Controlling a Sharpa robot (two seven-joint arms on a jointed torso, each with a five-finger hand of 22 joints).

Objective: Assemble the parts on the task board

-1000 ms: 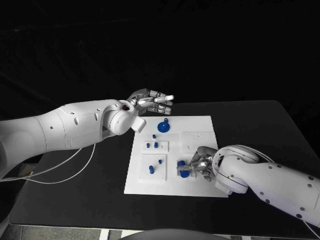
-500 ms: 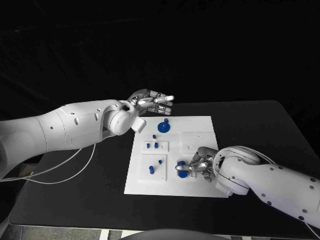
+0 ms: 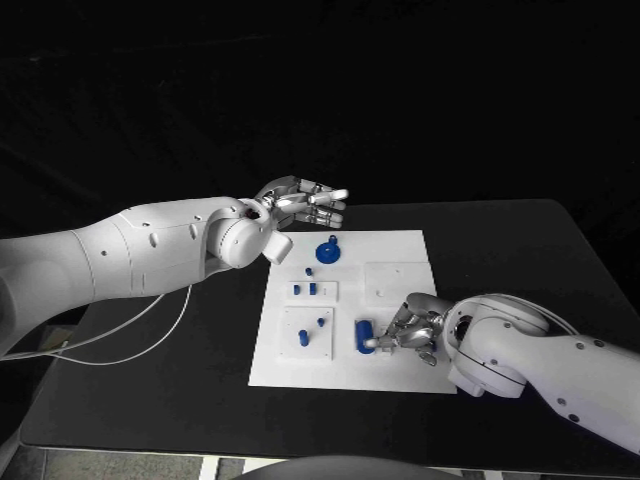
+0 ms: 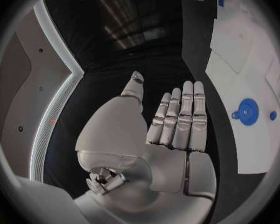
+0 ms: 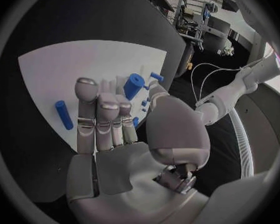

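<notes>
Right hand [image 3: 411,335] is low over the near part of the task board [image 3: 392,375], fingers close together, palm toward the board, and nothing is held in it. Just off its fingertips, toward the robot's left, a blue cylinder part [image 3: 363,334] lies flat on the white plate; in the right wrist view another, thinner cylinder [image 5: 64,115] lies apart from the outermost finger, with bare plate between them. Ahead of the thumb in that wrist view is the thicker blue cylinder, with a few small blue pieces beside it. Left hand [image 3: 303,204] hangs in the air beyond the far left corner of the board, well clear of everything, fingers straight and side by side, thumb out, palm empty. Nearest that hand on the board is a round blue disc part [image 3: 327,252], with a small blue peg [image 3: 309,271] just nearer the robot, then a pair of short pegs [image 3: 306,290] and an upright piece [image 3: 303,339] on the raised white tiles between the two hands.
</notes>
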